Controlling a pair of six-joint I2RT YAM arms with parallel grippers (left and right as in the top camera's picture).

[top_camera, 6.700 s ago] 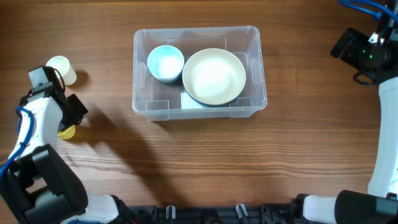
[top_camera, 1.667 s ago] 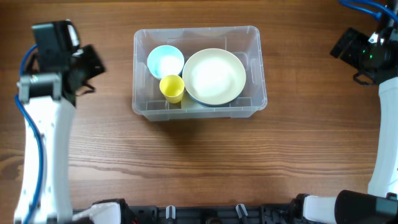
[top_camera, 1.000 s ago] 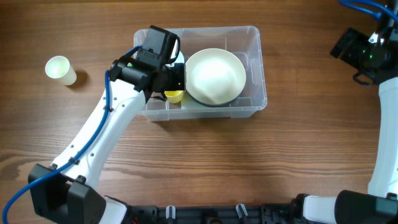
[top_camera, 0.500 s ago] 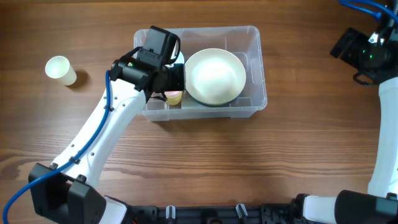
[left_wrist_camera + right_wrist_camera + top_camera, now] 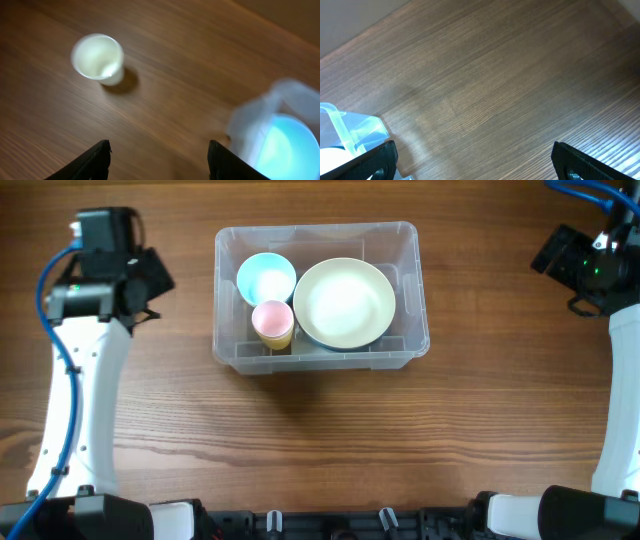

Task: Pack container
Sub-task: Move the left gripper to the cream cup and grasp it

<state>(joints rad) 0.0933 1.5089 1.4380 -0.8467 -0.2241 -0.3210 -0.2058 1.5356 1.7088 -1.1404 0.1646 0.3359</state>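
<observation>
While the left gripper hangs with jaws apart and empty, a cream cup stands upright on the wooden table ahead of the jaws, in line with one finger. The clear container lies ahead of the other finger, its corner blurred. It holds a light blue bowl, a large cream bowl and, beside both, a pink cup seated in a yellow cup. The right gripper also has its jaws apart and empty; only a container corner shows beyond one finger.
</observation>
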